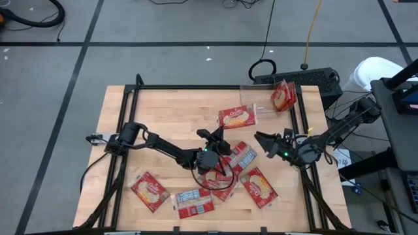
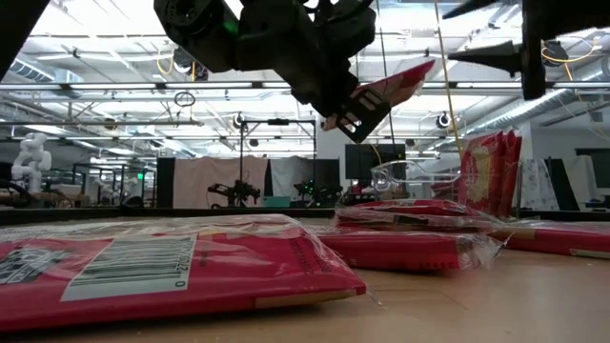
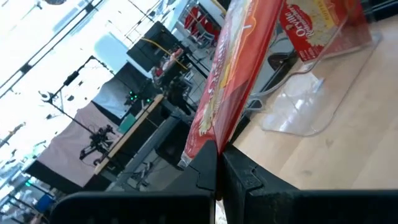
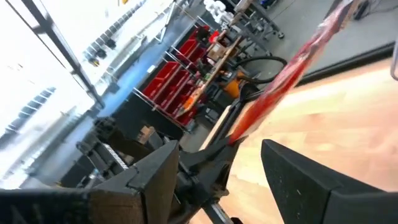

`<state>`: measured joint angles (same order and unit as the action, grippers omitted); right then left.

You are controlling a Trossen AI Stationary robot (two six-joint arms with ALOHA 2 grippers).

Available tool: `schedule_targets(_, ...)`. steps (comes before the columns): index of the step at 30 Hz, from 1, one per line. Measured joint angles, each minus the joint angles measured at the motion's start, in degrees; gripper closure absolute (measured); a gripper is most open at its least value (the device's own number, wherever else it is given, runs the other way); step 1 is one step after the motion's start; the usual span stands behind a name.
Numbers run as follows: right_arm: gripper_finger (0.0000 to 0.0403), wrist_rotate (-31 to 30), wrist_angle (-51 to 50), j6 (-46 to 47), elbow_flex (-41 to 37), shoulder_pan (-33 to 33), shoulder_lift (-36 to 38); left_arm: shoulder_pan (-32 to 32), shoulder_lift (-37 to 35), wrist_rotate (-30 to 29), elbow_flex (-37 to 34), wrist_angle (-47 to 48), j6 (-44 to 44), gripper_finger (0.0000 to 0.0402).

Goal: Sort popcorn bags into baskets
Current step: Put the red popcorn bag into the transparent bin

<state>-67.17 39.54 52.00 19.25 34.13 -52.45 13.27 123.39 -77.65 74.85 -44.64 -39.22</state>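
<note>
My left gripper (image 1: 217, 134) hangs over the table's middle, shut on one red popcorn bag (image 1: 236, 117) that is raised above the table (image 2: 391, 86). My right gripper (image 1: 264, 140) is open, just to the right of it, over the table and touching nothing. The clear basket (image 1: 261, 104) stands at the far right, with a few red bags (image 1: 283, 96) standing on edge inside it. Several more red bags lie flat on the near half of the table, some overlapping in a loose pile (image 1: 232, 171). My left gripper pinches the bag by one end edge (image 3: 208, 140) between its two fingers. The fingers point toward the far right of the table. The bag is lifted clear and sticks out beyond the fingertips, tilted upward (image 2: 396, 84).
A black frame (image 1: 196, 87) runs along the far and side edges of the table. Single bags lie at the near left (image 1: 150, 190) and near middle (image 1: 194, 202). A power strip and cables (image 1: 300, 75) sit just beyond the far right corner.
</note>
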Motion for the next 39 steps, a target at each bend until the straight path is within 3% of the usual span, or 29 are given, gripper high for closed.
schedule_targets(7,0.0181,-0.3,8.4,0.3,-8.2,-2.7,6.5,0.4,0.0,0.0,0.0,-2.5,-1.9,0.0396)
schedule_targets(12,0.0181,0.1,10.1,-1.2,-9.4,-6.5,9.7,0.4,0.0,1.5,0.0,-3.7,-3.5,0.0396)
schedule_targets(16,0.0181,6.3,9.9,-0.4,-9.4,-11.7,10.2,0.4,0.0,3.2,0.0,-3.7,-4.0,0.0396)
schedule_targets(19,0.0181,13.0,6.8,7.0,-9.4,-15.1,9.6,0.3,0.0,3.2,0.0,-3.6,-4.5,0.0396)
schedule_targets(23,0.0181,17.5,2.0,14.2,-9.4,-18.8,8.7,0.3,0.0,3.2,0.0,-3.6,-6.2,0.0396)
schedule_targets(29,0.0183,25.6,2.2,14.9,-9.4,-24.1,7.9,0.3,0.0,3.2,0.0,-3.6,-8.2,0.0396)
schedule_targets(33,0.0205,29.6,2.1,15.1,-9.4,-26.3,7.4,0.3,0.0,4.3,0.0,-3.3,-9.4,0.0396)
schedule_targets(39,0.0275,30.0,2.2,14.6,-9.4,-27.5,7.5,0.3,0.0,5.3,0.0,-1.7,-10.8,0.0396)
